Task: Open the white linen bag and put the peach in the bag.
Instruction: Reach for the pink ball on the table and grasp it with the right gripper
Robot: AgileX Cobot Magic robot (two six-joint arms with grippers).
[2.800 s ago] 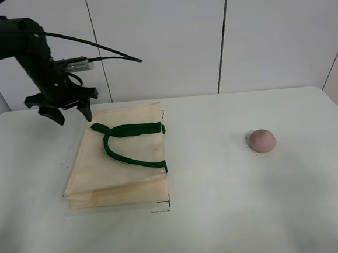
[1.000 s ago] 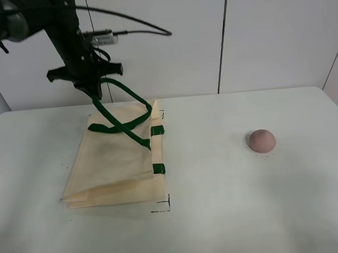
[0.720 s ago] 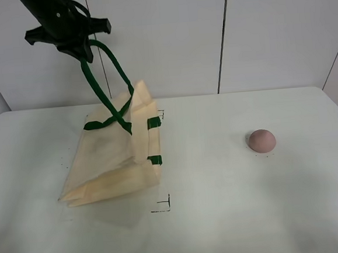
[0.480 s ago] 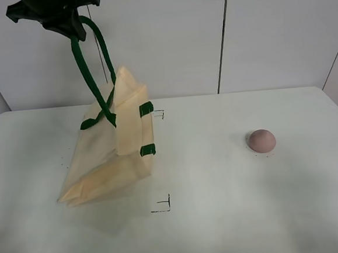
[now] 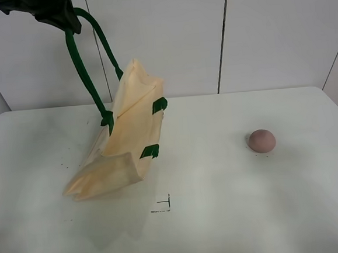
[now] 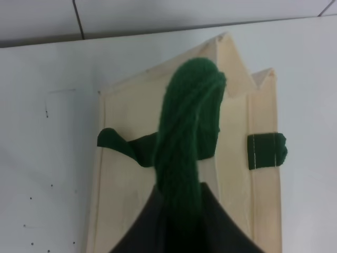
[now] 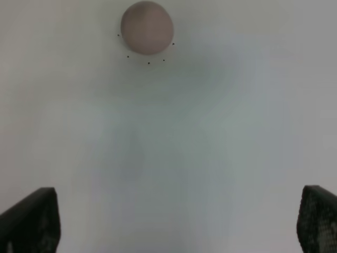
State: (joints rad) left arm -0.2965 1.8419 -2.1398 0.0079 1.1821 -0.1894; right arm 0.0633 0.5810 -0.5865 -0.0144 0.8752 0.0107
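My left gripper (image 5: 62, 20) sits high above the left side of the table (image 5: 234, 215), its jaws clamped tight on the green handle (image 5: 82, 69) of the white linen bag (image 5: 129, 135). The bag hangs tilted from that strap, its mouth end raised and its bottom edge resting on the table. The peach (image 5: 261, 140) lies on the table well to the right, apart from the bag. My right gripper (image 7: 174, 224) hovers over bare table with the peach ahead of it, fingers spread wide, holding nothing.
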